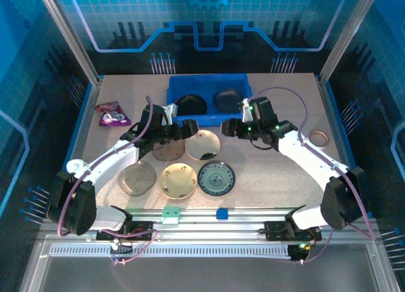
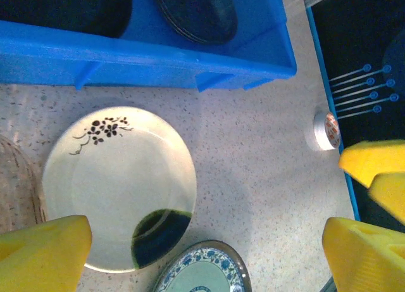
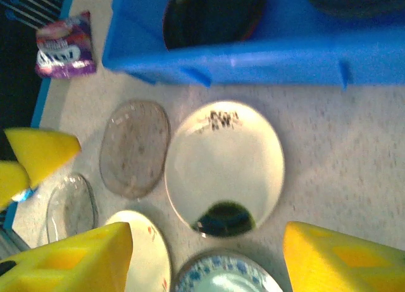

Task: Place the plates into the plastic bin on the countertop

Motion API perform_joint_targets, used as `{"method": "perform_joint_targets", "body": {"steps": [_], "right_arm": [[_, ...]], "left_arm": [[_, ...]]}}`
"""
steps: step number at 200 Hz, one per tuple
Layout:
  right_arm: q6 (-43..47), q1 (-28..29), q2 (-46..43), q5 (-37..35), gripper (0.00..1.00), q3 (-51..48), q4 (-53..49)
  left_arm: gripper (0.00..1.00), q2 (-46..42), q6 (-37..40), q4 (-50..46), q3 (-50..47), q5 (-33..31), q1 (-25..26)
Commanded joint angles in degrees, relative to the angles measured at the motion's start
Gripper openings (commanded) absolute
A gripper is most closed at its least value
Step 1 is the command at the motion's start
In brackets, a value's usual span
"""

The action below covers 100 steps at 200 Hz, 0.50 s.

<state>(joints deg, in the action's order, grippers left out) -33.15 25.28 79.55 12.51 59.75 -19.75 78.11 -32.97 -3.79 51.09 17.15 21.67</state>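
The blue plastic bin [image 1: 207,90] stands at the back of the countertop [image 1: 278,171] with a black plate [image 1: 190,104] and a dark plate [image 1: 226,101] inside. In front of it lie a white plate with a black flower sprig [image 1: 202,144] [image 2: 117,184] [image 3: 224,162], a blue-green patterned plate [image 1: 216,177] [image 2: 202,273], a cream plate [image 1: 178,180] and two smoky translucent plates [image 1: 137,178] [image 3: 135,146]. My left gripper [image 1: 187,128] [image 2: 207,232] hangs open, left of the white plate. My right gripper [image 1: 229,128] [image 3: 207,232] hangs open at its right. Both are empty.
A purple snack packet [image 1: 112,113] [image 3: 63,45] lies at the back left. A small tape ring [image 1: 317,138] [image 2: 327,130] sits near the right edge. The two grippers' yellow fingers face each other closely above the white plate, just in front of the bin's wall [image 2: 145,61].
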Motion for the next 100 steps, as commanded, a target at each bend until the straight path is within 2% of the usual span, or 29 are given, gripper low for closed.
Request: {"method": "perform_joint_targets", "body": {"steps": [1, 45, 100], "right_arm": [[0.8, 2.0, -2.6, 1.0, 0.65, -4.0, -2.3], [0.9, 2.4, -4.9, 0.6, 0.62, -8.7, -6.4], [-0.3, 4.2, -2.3, 0.3, 0.60, -13.0, -8.1]], "left_arm": [[0.95, 1.0, 2.3, -3.6, 1.9, -0.7, 1.5], [0.94, -0.6, 2.8, -6.7, 0.0, -1.5, 3.7], [0.93, -1.5, 1.0, -5.5, -0.9, -3.8, 4.2]]}}
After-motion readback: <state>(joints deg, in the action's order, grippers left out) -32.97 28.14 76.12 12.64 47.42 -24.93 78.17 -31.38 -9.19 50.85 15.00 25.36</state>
